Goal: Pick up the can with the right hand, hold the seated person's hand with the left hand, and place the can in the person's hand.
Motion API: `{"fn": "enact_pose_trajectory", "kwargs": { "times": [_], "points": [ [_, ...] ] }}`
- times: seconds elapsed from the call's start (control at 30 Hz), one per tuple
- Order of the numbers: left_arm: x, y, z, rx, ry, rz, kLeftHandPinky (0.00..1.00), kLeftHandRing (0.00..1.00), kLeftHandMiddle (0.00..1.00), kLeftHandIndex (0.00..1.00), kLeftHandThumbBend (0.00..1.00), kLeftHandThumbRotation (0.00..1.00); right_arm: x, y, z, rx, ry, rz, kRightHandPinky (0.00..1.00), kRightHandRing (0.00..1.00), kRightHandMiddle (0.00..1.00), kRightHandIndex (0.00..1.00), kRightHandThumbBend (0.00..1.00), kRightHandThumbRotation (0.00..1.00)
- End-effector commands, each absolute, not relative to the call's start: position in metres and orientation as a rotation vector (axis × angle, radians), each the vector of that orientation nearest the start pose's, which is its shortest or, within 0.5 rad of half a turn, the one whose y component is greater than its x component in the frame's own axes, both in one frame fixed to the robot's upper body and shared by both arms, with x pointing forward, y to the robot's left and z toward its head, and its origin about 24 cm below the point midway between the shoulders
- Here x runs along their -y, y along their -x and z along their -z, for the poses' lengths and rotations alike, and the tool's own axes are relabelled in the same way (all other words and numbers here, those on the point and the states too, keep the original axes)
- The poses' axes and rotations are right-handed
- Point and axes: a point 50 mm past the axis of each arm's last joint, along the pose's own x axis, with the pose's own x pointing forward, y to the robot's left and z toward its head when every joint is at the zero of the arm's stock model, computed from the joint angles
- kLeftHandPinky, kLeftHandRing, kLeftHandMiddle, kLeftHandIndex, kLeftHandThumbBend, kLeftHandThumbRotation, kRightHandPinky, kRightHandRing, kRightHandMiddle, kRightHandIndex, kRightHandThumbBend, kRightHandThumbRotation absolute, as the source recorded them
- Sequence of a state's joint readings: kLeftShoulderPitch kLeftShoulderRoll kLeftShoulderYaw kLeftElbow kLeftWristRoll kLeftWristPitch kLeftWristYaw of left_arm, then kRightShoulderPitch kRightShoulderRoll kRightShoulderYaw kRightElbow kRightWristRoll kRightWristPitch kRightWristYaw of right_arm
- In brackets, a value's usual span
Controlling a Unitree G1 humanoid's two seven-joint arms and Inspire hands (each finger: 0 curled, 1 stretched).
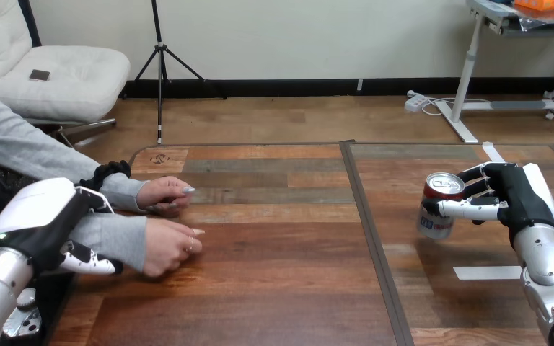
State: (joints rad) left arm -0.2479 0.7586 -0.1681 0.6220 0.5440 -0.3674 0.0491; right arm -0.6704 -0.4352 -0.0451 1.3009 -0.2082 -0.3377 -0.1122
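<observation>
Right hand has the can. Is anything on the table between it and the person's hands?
Nothing visible. Between the can in the right hand and the person's hands lies bare table, crossed only by a flat dark seam.

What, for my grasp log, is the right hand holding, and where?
The right hand holds the can by its side wall, thumb across the front, fingers behind.

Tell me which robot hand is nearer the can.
Right. The right hand has its fingers curled round the can, toward the right of the table. The left hand is far off at the left edge, beside the person's forearm.
</observation>
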Motion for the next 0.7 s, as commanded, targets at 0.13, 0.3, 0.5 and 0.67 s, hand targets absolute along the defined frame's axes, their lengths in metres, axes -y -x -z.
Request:
{"fn": "enact_pose_trajectory", "kwargs": {
  "times": [0.13, 0.3, 0.5, 0.67],
  "points": [
    [-0.2895, -0.2906, -0.0925, 0.187, -1.225, 0.07, 0.27, 0.32, 0.39, 0.47, 0.77, 0.0, 0.2737, -0.351, -0.0538, -0.137, 0.558, 0.204, 0.36, 0.41, 0.46, 0.46, 0.77, 0.0],
    [-0.288, -0.2887, -0.0939, 0.213, -1.196, 0.066, 0.26, 0.31, 0.37, 0.47, 0.77, 0.0, 0.2739, -0.351, -0.0539, -0.138, 0.568, 0.2, 0.36, 0.41, 0.46, 0.46, 0.77, 0.0],
    [-0.2865, -0.287, -0.0965, 0.249, -1.177, 0.068, 0.25, 0.3, 0.36, 0.46, 0.78, 0.0, 0.2735, -0.3512, -0.0539, -0.139, 0.571, 0.199, 0.36, 0.41, 0.46, 0.47, 0.77, 0.0],
    [-0.286, -0.2861, -0.0981, 0.277, -1.168, 0.064, 0.25, 0.29, 0.35, 0.45, 0.8, 0.0, 0.2732, -0.3512, -0.0538, -0.137, 0.565, 0.199, 0.37, 0.42, 0.46, 0.47, 0.77, 0.0]
  ]
}}
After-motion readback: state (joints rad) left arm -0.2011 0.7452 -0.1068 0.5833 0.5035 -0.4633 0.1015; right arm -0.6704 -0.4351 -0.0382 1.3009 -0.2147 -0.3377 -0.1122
